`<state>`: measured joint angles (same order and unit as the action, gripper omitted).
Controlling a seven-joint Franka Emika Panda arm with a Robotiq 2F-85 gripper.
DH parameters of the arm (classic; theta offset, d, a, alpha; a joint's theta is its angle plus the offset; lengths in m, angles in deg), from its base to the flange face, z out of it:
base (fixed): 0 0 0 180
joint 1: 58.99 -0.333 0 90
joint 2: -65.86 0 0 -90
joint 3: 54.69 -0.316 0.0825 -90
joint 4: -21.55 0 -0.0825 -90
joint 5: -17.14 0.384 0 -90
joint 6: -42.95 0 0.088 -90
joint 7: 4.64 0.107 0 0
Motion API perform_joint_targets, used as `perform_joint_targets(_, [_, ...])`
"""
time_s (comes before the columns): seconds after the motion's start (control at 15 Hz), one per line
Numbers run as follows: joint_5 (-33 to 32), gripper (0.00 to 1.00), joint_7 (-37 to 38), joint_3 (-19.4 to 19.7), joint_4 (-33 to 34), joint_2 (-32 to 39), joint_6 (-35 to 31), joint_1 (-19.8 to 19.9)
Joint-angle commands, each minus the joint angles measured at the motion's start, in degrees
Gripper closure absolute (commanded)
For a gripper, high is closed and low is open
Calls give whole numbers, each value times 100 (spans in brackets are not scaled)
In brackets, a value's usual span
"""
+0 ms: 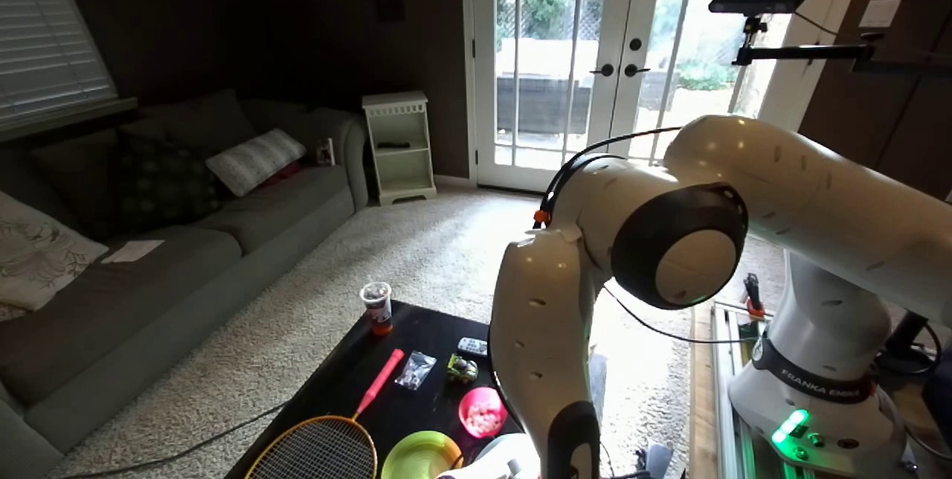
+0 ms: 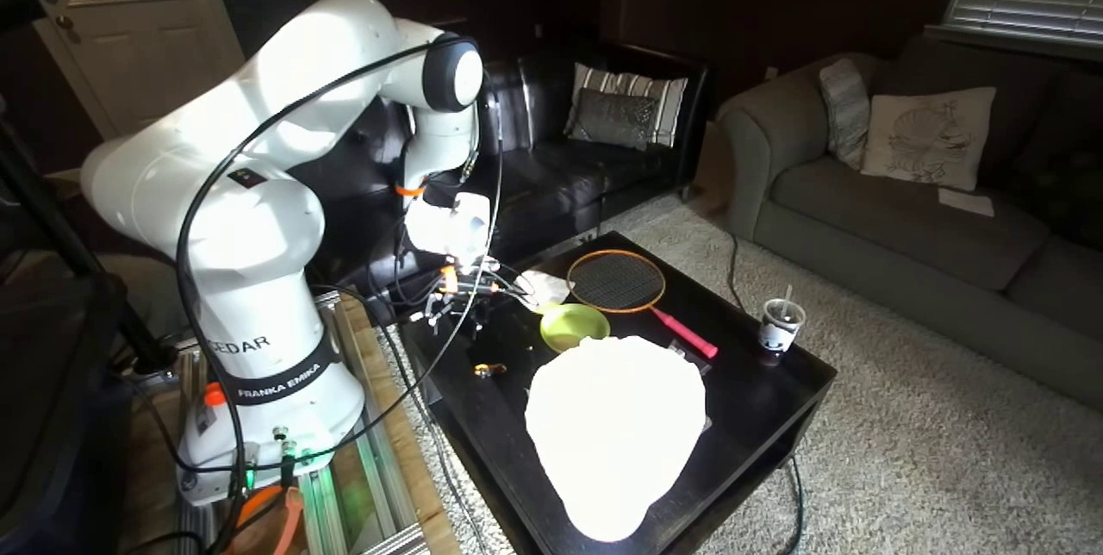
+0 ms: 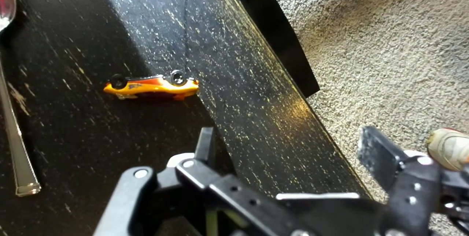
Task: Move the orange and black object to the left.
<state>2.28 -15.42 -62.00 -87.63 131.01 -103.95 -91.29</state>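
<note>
The orange and black object is a small toy car (image 3: 152, 86) with an orange-yellow body and black wheels. It lies on the black table, wheels facing the top of the wrist view. It also shows in an exterior view (image 2: 489, 371), near the table edge by the robot; elsewhere the arm hides it. My gripper (image 3: 287, 137) is open and empty. In the wrist view, the car lies up and left of the fingers, apart from them. One finger is over the table, the other appears over the carpet past the edge. In an exterior view the gripper (image 2: 455, 321) hangs above the table's side.
A spoon (image 3: 16, 144) lies left of the car. The table also holds a green bowl (image 2: 575, 328), a pink bowl (image 1: 482, 413), a racket (image 2: 616, 281), a drink cup (image 2: 781, 329) and a remote (image 1: 473, 346). An overexposed white shape (image 2: 616, 434) covers part of the table.
</note>
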Motion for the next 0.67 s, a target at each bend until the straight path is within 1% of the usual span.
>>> perform_joint_targets(0.0, [-188,0,120,-92,40,25,44,116])
perform_joint_targets(0.13, [-188,0,120,-96,39,23,44,116])
perform_joint_targets(0.2, [-217,0,222,36,165,139,9,45])
perform_joint_targets(0.27, [-218,0,247,85,265,220,27,39])
perform_joint_targets(0.4, [-317,0,433,352,450,360,43,-117])
perform_joint_targets(0.6, [-467,0,617,591,765,613,77,-201])
